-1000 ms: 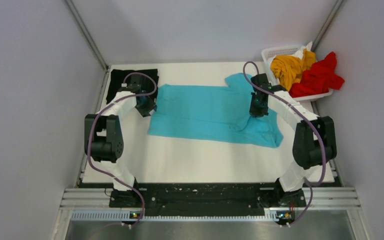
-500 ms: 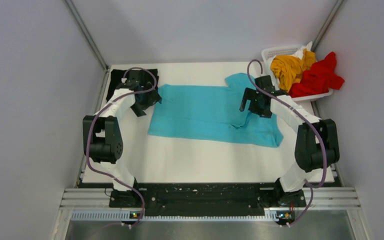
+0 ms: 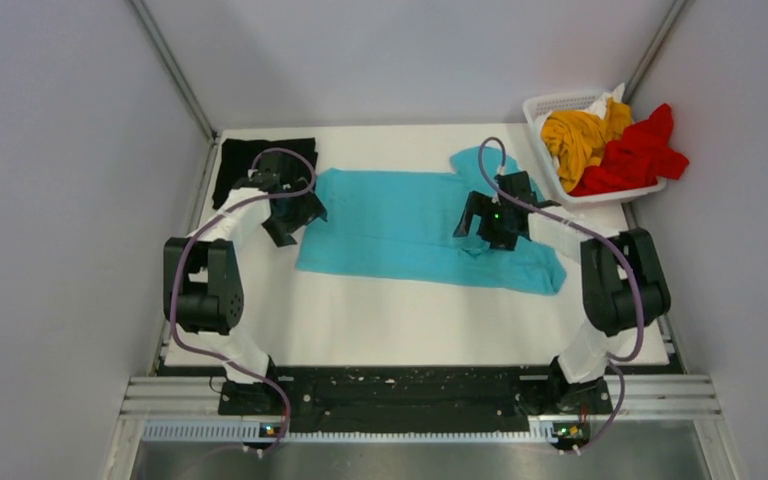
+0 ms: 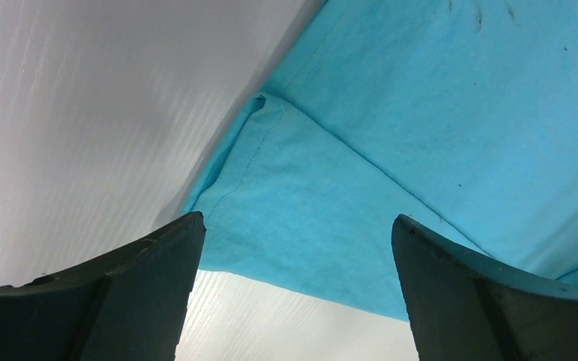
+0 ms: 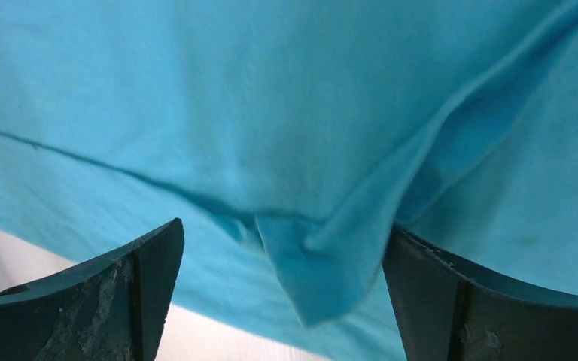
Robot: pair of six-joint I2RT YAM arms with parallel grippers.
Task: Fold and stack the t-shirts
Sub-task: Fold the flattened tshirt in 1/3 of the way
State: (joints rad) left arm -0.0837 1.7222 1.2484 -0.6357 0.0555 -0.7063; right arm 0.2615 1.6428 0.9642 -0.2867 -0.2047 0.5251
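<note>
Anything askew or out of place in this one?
Yes. The turquoise t-shirt is not flat: on the right arm's side a loose flap is doubled over in a crease below the open right tool. The red t-shirt spills over the rim of the basket.

You have the spread t-shirt (image 3: 400,225) lying flat across the far half of the counter (image 3: 380,320), one sleeve reaching toward the far right corner. Your left hand (image 3: 295,213) is at its left edge, and your right hand (image 3: 480,224) is over a raised fold near its right end. Behind the left hand, in the far left corner, lies the folded t-shirt (image 3: 235,160). The basket (image 3: 550,103) stands at the far right corner with shirts inside, two of them side by side: the left bunched t-shirt (image 3: 575,135) and the right bunched t-shirt (image 3: 640,155), which hangs over the rim.
</note>
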